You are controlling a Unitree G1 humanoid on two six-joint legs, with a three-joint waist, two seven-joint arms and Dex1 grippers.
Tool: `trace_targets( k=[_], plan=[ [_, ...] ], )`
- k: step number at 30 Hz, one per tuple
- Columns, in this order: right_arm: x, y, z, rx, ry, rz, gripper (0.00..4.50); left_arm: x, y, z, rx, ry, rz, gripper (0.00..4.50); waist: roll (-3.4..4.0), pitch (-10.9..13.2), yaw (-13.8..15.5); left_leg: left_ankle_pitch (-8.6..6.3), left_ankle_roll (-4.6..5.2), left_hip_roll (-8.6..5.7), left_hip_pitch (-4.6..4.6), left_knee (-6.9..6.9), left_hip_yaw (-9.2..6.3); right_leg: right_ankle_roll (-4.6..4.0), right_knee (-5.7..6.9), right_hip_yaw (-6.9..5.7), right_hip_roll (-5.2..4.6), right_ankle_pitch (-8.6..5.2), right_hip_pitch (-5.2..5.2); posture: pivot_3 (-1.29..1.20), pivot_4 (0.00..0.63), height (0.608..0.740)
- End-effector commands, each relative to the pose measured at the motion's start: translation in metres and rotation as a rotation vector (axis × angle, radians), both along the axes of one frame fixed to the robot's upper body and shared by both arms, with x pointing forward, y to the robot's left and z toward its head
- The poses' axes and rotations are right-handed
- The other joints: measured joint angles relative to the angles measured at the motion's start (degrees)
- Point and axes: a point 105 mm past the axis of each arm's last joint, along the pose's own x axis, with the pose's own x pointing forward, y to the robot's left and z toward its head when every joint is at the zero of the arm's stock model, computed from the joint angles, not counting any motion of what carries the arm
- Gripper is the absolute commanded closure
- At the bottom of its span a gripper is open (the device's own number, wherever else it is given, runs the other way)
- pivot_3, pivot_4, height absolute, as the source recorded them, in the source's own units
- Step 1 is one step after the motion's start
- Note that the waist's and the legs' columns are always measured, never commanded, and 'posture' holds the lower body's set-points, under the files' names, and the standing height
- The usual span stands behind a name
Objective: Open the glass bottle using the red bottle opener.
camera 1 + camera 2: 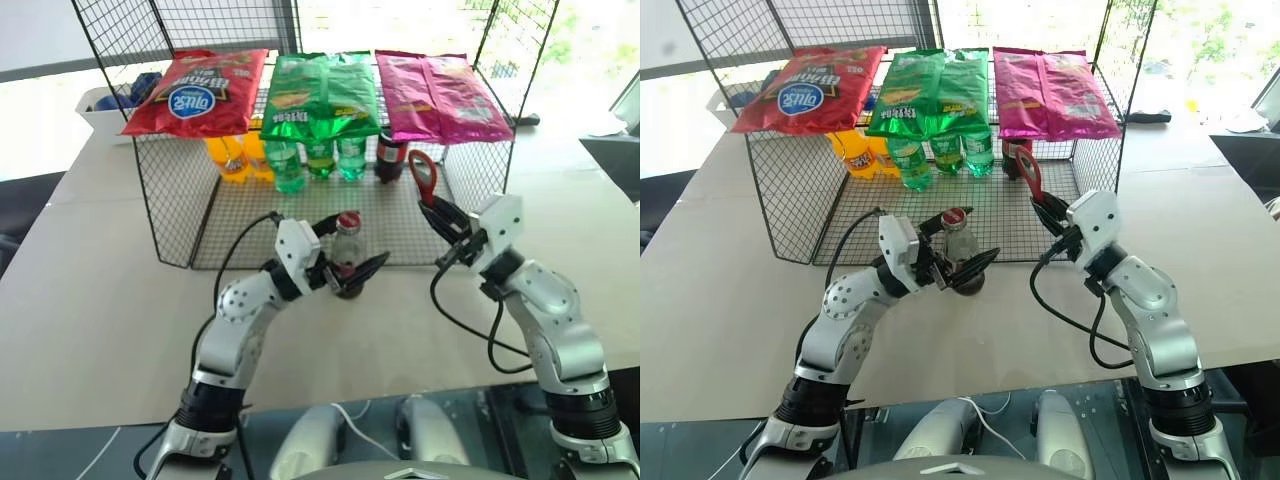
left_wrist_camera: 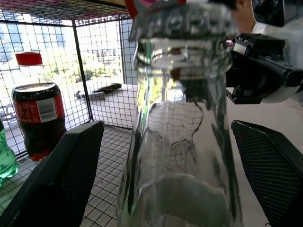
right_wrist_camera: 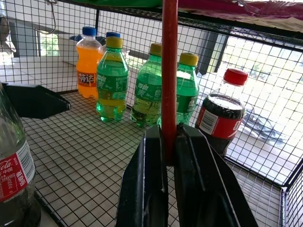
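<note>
Near the middle of the head camera's frame the glass bottle (image 1: 346, 245) stands upright at the front edge of the wire rack (image 1: 300, 215), its red crown cap on top, its upper part clear and dark cola showing low in the body. The left gripper (image 1: 349, 276) reaches in from the lower left and sits around the bottle's upper half; its two black fingers (image 2: 61, 179) stand spread wide on either side of the glass with a visible gap to each, so nothing is clamped. To the right of centre the right gripper (image 1: 447, 222) points up and toward the rack, its fingers pressed together on the handle of the red bottle opener (image 1: 423, 176), whose ring head rises above the fingertips, just to the right of the bottle and apart from it. Inside the rack, along its back in the upper middle of the frame, a row of plastic bottles stands upright: orange soda bottles (image 1: 231, 158) with orange drink at the left, three green soda bottles (image 1: 318, 157) with green drink and yellow caps in the middle, and a wider cola bottle (image 1: 390, 158) with a red cap and red label at the right, filled dark nearly to the neck. On the rack's top shelf lie three snack bags: a red bag (image 1: 197, 92) at upper left, a green bag (image 1: 324, 92) in the centre and a pink bag (image 1: 437, 95) at upper right. The rack sits on a pale table (image 1: 90, 280).
</note>
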Motion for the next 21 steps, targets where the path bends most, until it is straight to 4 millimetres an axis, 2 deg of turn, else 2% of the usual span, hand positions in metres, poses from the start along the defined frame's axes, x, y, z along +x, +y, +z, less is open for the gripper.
trace_targets(
  k=[1, 9, 18, 19, 20, 21],
  plan=[
    [-0.004, 0.002, 0.009, 0.005, -0.050, 0.014, 4.50, -0.005, 0.001, 0.017, -0.035, -0.056, -0.008, 0.05, 0.00, 0.00, -0.01, 0.00, 0.00, 0.00, 0.00, 0.00, 0.00, 0.00, 0.00, 0.00, 0.00, 0.00, 0.00, 0.00, 0.150, 0.734],
    [-0.005, 0.003, 0.008, 0.007, -0.047, 0.013, 4.50, -0.005, 0.008, 0.025, -0.081, -0.052, 0.010, 0.05, 0.00, 0.00, -0.02, 0.00, 0.00, 0.00, 0.00, 0.00, 0.00, 0.00, 0.00, 0.00, 0.03, 0.00, 0.00, 0.00, 0.150, 0.734],
    [-0.007, 0.012, 0.007, -0.026, -0.068, 0.041, 4.50, -0.007, 0.007, 0.011, -0.032, -0.006, -0.014, 0.05, 0.00, 0.00, -0.04, 0.00, 0.00, 0.00, 0.02, 0.00, 0.00, 0.00, 0.01, 0.01, 0.05, 0.00, 0.01, 0.00, 0.150, 0.734],
    [-0.008, 0.015, 0.006, -0.042, -0.078, 0.050, 4.50, -0.006, 0.007, 0.009, -0.031, 0.000, -0.013, 0.57, 0.00, 0.00, -0.04, 0.00, 0.00, 0.00, 0.03, 0.00, 0.00, 0.00, 0.01, 0.01, 0.05, 0.00, 0.01, 0.00, 0.150, 0.734],
    [-0.010, 0.018, 0.005, -0.064, -0.092, 0.061, 4.50, -0.006, 0.007, 0.008, -0.026, 0.003, -0.013, 0.80, 0.00, 0.00, -0.04, 0.00, 0.00, 0.00, 0.03, 0.00, 0.00, 0.00, 0.01, 0.01, 0.05, 0.00, 0.01, 0.00, 0.150, 0.734],
    [-0.011, 0.021, 0.004, -0.086, -0.106, 0.070, 4.50, -0.006, 0.008, 0.007, -0.022, 0.003, -0.012, 1.25, 0.00, 0.00, -0.04, 0.00, 0.00, 0.00, 0.03, 0.00, 0.01, 0.00, 0.01, 0.01, 0.05, 0.00, 0.01, 0.00, 0.150, 0.734]
  ],
)
